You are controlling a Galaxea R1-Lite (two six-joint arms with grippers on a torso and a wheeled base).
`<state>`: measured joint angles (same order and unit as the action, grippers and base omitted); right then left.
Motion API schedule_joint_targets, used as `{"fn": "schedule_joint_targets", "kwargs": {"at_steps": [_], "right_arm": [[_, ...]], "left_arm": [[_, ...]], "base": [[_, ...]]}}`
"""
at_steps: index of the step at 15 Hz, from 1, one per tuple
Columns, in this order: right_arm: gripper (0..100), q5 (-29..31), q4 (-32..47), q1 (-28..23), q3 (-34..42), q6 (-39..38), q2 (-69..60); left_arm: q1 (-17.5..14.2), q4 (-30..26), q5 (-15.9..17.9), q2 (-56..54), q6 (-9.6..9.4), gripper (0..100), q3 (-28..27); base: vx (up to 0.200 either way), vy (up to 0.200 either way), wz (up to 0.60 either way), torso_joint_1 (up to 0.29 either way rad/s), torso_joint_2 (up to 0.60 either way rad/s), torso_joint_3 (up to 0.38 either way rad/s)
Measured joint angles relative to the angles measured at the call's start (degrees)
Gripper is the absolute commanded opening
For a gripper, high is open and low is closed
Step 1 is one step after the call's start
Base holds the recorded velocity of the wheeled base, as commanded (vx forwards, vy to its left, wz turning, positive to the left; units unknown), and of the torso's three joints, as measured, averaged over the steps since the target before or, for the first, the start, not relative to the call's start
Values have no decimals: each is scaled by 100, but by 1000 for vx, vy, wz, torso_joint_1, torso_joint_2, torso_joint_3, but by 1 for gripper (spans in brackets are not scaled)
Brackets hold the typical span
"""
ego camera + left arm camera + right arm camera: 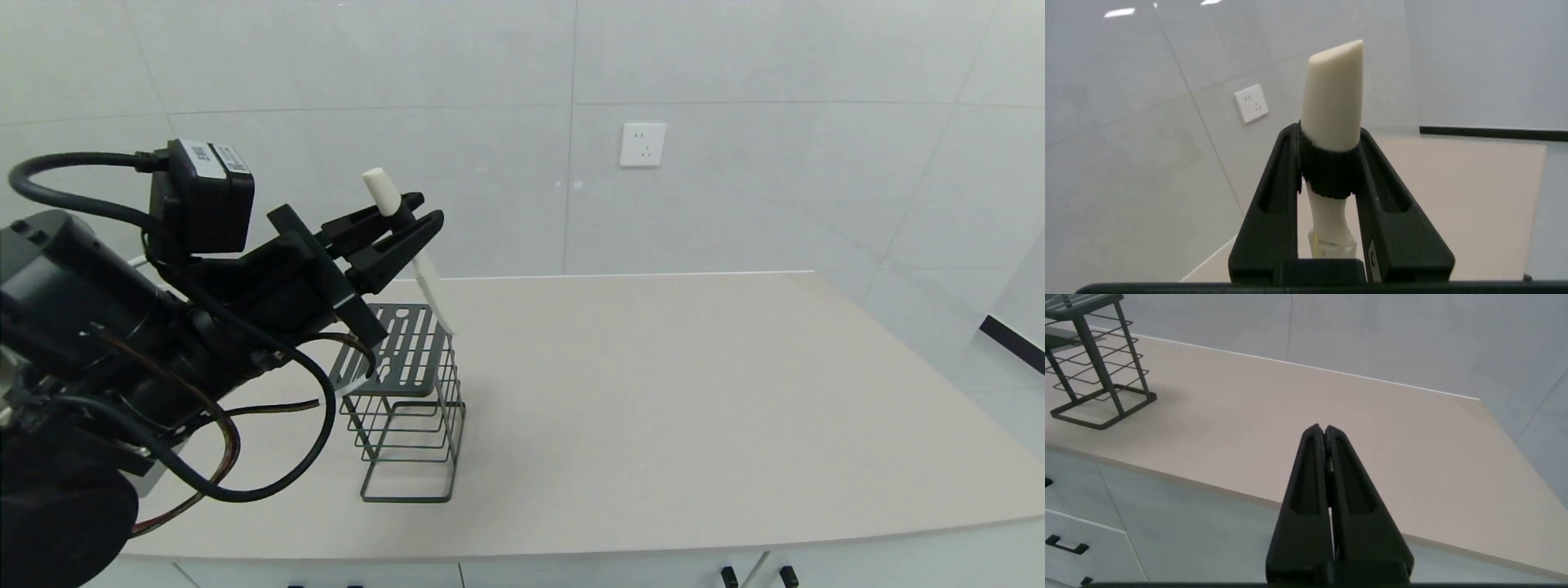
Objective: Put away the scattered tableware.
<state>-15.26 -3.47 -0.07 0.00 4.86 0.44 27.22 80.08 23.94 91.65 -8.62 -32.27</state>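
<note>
Nearest to where I stand, at the left of the head view, the left gripper is raised above the table. Its fingers are clamped on a white-handled utensil, gripping it at a dark band just under the handle. The handle pokes up past the fingers toward the upper left. The pale blade runs down and to the right, so the long axis is tilted, not plumb.

Right below the blade is the wire rack, standing upright on the table left of centre, its slotted top facing up. The blade tip hangs close over the far right corner of that top, though I can't tell whether it touches. To my eye that is what the next move turns on: the tip has to line up with a slot, and the blade may need to come more upright before it goes down.

Further right on the wall is a wall socket. The right gripper hovers short of the table's near edge with its fingers pressed together on nothing, well away from the rack, so the left arm is the nearer one
</note>
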Motion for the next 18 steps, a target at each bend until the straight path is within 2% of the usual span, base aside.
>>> {"fn": "schedule_joint_targets", "kwargs": {"at_steps": [2,4,5,11,14,18], "right_arm": [[0,-4,0,-2,0,-57,0],[0,-9,-2,-2,0,-52,0],[0,-9,0,-2,0,-52,0],[0,-9,-7,-2,0,-63,2],[0,-9,-5,-2,0,-74,2],[0,-6,-2,-2,0,-85,5]], "left_arm": [[-151,-235,378,-11,-93,0,-262],[-413,-251,884,66,-378,0,-386],[-558,-235,1026,123,-422,0,-397],[-964,-73,1068,461,-380,0,-533],[-991,299,1068,747,-282,0,-581],[-962,299,1243,885,-266,0,-566]], "base": [[0,0,0,0,0,0],[0,0,0,0,0,0],[0,0,0,0,0,0],[0,0,0,0,0,0],[0,0,0,0,0,0],[0,0,0,0,0,0]]}}
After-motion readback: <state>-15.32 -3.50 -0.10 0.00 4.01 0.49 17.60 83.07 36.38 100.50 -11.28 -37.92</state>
